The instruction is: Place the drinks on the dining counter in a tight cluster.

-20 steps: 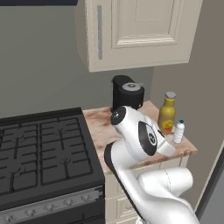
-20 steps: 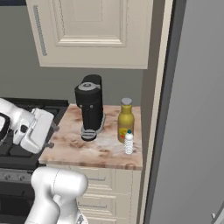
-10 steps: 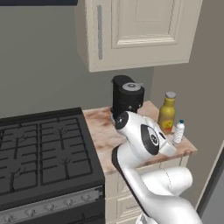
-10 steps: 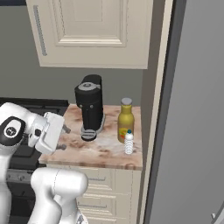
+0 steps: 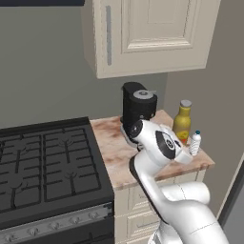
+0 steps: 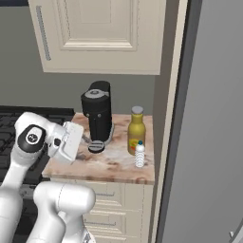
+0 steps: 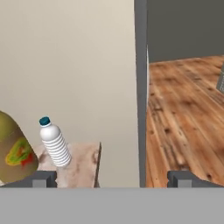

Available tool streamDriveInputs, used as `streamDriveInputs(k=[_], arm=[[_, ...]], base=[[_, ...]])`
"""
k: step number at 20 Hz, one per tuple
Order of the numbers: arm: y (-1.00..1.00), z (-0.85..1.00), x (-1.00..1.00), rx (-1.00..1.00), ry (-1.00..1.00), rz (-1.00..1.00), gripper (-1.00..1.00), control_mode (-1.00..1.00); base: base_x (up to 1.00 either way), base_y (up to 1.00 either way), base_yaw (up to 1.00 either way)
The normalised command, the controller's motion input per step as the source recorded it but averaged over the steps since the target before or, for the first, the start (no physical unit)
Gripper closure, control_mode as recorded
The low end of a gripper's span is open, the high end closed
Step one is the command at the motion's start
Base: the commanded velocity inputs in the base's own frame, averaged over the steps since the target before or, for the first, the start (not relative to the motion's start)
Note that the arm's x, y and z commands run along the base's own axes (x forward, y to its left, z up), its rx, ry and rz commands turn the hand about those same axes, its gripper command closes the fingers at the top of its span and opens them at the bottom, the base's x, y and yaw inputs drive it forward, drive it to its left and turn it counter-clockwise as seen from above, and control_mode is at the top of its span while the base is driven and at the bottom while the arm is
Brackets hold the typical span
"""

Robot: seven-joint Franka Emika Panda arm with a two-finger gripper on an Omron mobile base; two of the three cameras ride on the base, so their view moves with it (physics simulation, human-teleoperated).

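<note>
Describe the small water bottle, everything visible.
The water bottle is small, white and ribbed, with a blue cap, and looks like plastic. It stands upright near the front right corner of the small marble counter, just in front of the fat yellow bottle and close beside it; I cannot tell whether they touch. Nothing grips it. The hand view shows it near the counter's edge.

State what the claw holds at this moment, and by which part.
Nothing is held. The claw is open and empty, with the tiny white ribbed water bottle and the fat yellow-amber bottle standing untouched ahead.
</note>
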Motion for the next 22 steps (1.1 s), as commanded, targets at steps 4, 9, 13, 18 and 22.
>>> streamDriveInputs(k=[4, 9, 13, 18, 22], arm=[[-0.38, -0.17, 0.26, -0.08, 0.0, 0.0, -1.0, -1.0], [-0.39, -0.13, 0.24, -0.01, 0.0, 0.0, -1.0, -1.0], [-0.38, -0.19, 0.23, -0.03, 0.01, 0.0, -1.0, -1.0], [-0.38, -0.19, 0.15, 0.0, 0.0, 0.0, -1.0, -1.0], [-0.36, -0.19, 0.08, 0.0, 0.0, 0.0, -1.0, -1.0]], base=[[0.0, 0.0, 0.0], [0.0, 0.0, 0.0], [0.0, 0.0, 0.0], [0.0, 0.0, 0.0], [0.0, 0.0, 0.0]])
